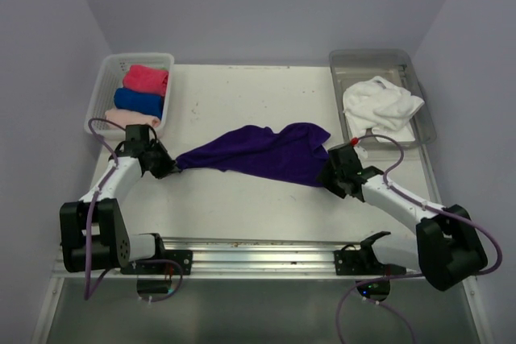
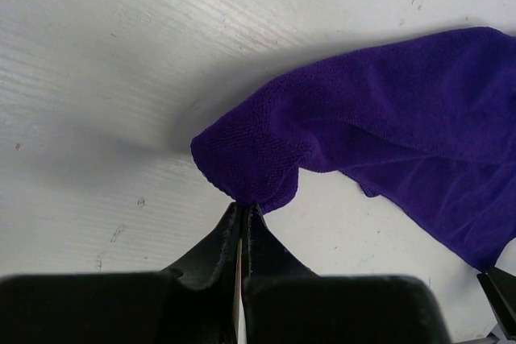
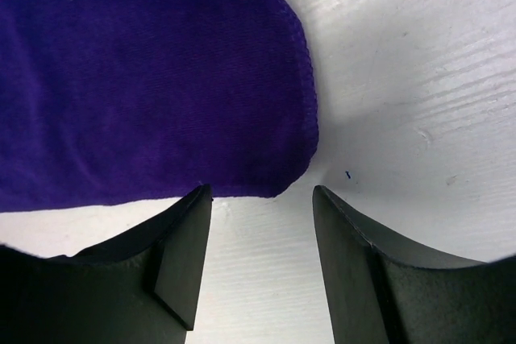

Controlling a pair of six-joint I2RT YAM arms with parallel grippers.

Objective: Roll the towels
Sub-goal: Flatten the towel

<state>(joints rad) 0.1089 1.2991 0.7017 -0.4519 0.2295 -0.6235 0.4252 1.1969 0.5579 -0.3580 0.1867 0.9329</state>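
A deep purple towel (image 1: 266, 153) lies stretched across the middle of the table. My left gripper (image 1: 165, 165) is shut on its left corner (image 2: 246, 168), the cloth bunched at the fingertips in the left wrist view. At the towel's right end my right gripper (image 1: 329, 176) stands open. Its fingers (image 3: 189, 235) straddle bare table just short of the hemmed corner (image 3: 274, 163), nothing between them. A crumpled white towel (image 1: 380, 105) lies in the grey tray (image 1: 420, 93). Rolled hot pink (image 1: 147, 79), blue (image 1: 139, 102) and pale pink (image 1: 129, 119) towels sit in the white basket (image 1: 99, 90).
The basket stands at the back left and the tray at the back right of the white table (image 1: 242, 207). A metal rail (image 1: 258, 249) runs along the near edge between the arm bases. Purple walls close in on three sides.
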